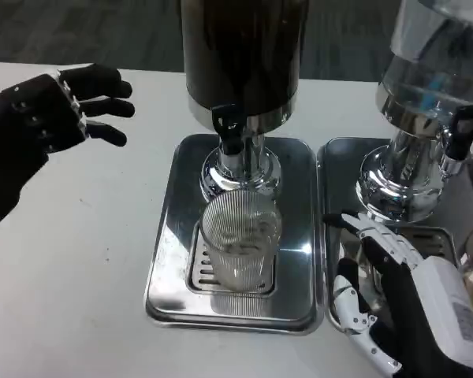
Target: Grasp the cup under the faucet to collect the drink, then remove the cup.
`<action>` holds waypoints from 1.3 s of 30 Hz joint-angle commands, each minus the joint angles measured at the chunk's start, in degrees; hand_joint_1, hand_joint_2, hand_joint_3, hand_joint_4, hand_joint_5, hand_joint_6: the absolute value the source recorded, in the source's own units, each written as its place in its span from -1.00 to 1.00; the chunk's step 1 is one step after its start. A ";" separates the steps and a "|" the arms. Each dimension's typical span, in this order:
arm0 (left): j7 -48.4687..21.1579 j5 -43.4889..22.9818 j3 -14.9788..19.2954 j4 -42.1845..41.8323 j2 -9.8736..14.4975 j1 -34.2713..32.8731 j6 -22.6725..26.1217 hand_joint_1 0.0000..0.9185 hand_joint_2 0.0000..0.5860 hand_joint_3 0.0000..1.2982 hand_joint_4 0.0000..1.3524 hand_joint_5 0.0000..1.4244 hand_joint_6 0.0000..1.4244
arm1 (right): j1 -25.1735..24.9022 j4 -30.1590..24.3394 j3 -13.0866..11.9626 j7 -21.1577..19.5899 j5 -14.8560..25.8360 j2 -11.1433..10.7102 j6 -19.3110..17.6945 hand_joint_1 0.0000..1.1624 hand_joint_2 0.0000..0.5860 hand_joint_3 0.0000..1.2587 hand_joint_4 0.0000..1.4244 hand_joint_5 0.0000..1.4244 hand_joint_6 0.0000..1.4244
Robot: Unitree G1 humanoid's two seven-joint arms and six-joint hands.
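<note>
A clear ribbed cup (240, 242) stands upright on the grate of a steel drip tray (169, 268), right under the black faucet (229, 126) of a dark drink dispenser (243, 55). The cup looks empty. My right hand (402, 303) hovers at the lower right, fingers spread and pointing toward the cup, a short gap away from it. My left hand (43, 118) floats over the table at the upper left, fingers apart, holding nothing.
A second dispenser (433, 71) with a clear tank and chrome base stands on its own steel tray (343, 169) at the right, close behind my right hand. White tabletop (79, 260) stretches left of the trays.
</note>
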 commanded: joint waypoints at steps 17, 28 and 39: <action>-11.03 5.50 0.34 6.66 -3.84 -15.81 22.98 -1.00 -0.82 -0.50 -0.66 -0.66 -0.49 | 0.02 3.28 2.67 -5.23 -1.10 1.91 -0.13 -0.51 0.95 -0.52 -0.72 -0.76 -0.87; -10.51 7.03 -1.20 1.15 -7.59 -16.38 26.29 -1.00 -0.80 -0.52 -0.68 -0.67 -0.51 | -0.37 3.98 3.12 -6.02 -0.74 2.27 -0.17 -0.51 0.95 -0.52 -0.72 -0.76 -0.87; -8.57 13.40 -2.16 -0.45 -9.04 -17.21 17.56 -1.00 -0.82 -0.50 -0.67 -0.71 -0.56 | -0.31 4.67 3.12 -6.59 0.27 2.42 -0.17 -0.52 0.92 -0.52 -0.72 -0.76 -0.87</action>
